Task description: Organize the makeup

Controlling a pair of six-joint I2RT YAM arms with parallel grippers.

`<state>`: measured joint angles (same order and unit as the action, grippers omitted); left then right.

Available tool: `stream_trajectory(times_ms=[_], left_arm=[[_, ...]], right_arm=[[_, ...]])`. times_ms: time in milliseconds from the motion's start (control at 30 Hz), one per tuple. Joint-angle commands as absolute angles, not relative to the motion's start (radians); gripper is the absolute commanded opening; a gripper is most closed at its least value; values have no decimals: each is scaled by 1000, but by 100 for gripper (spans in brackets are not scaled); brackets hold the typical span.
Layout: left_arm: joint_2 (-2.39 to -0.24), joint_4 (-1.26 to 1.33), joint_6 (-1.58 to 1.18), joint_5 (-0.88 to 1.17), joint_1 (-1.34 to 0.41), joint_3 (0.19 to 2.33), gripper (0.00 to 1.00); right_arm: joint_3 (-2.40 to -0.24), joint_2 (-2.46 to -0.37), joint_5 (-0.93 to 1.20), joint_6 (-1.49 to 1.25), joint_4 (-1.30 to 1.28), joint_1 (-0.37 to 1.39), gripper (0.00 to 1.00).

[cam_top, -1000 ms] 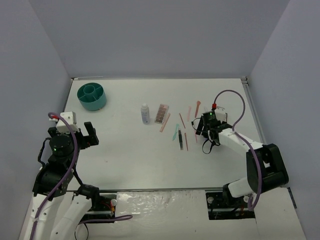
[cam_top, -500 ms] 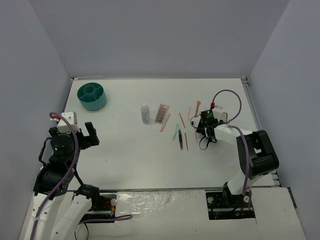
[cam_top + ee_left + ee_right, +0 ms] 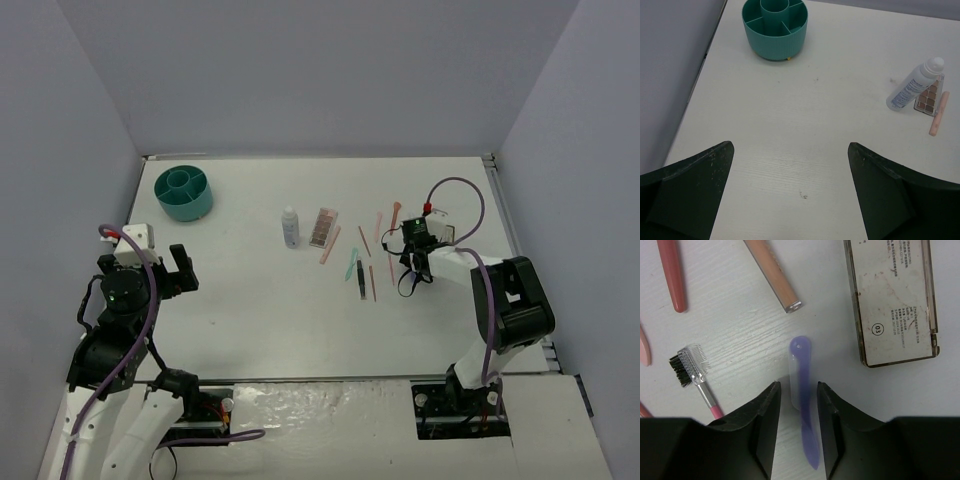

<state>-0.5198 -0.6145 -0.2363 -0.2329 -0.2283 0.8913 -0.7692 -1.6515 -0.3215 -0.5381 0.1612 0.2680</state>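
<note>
The purple stick [image 3: 802, 405] lies flat at the table's [image 3: 250, 310] 3 o'clock. The right claw's [image 3: 798, 384] jaws stand narrow on either side of it; I cannot tell whether they pinch it. The compact [image 3: 892, 300] lies at its 1 o'clock, a brush [image 3: 690, 367] at 9. The left claw [image 3: 790, 145] gapes wide at 8 o'clock, the tub [image 3: 183, 192] at 10.
</note>
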Motion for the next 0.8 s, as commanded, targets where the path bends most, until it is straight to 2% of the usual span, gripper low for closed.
stream_trajectory(times_ms=[0,100,133,333,600,767], left_arm=[[-531,-540,-221,-225,-232,906,97],[-528,-537,-222,-211,-232,905,97],[-528,-537,-222,-209,-232,905,97],[-567,-532,-265,-66,-232,944,97],[-804,-515,-389,361,-234,1076,97],[-912,-409,-501,494,-265,1135,97]], right_arm=[[-773,-1661,-308,-546,140,264,18],[-769,-1624,-300,-530,147,268,2],[-768,-1618,-299,-528,149,268,0],[-764,-1429,-266,-405,174,354,0],[-740,-1100,-59,-129,383,624,0],[-738,-1086,131,-34,556,713,0]])
